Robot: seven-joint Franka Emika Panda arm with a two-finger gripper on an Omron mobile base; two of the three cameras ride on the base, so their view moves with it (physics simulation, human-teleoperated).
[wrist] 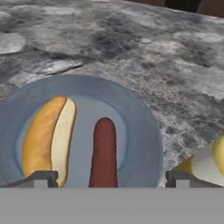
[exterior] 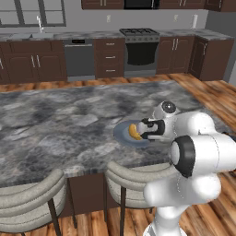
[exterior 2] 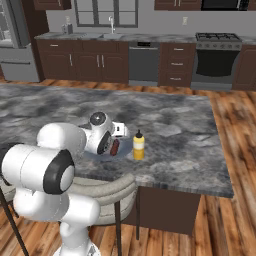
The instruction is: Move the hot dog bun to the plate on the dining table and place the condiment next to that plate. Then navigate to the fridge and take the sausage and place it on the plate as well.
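Evidently spread wide, the end effector (wrist: 109, 179) hung low over the plate (wrist: 144, 131), its two dark fingertips (wrist: 41, 178) standing well apart on either side of the sausage (wrist: 103, 151) and pinching nothing. The sausage lay flat on the greyish-blue plate directly between them, running toward twelve o'clock in the hand view, which suggested it had been let go there. At about nine o'clock from it, close beside it, the hot dog bun (wrist: 48, 135) rested on the same plate, tan crust outward and pale side toward the sausage. At about four o'clock, just off the plate's rim, stood the condiment (exterior 2: 138, 145), upright on the desk (exterior 2: 175, 125), placed beside the plate as the task asked. By that layout all three items seemed in place, and what remained was probably lifting the arm straight up without nudging the sausage.
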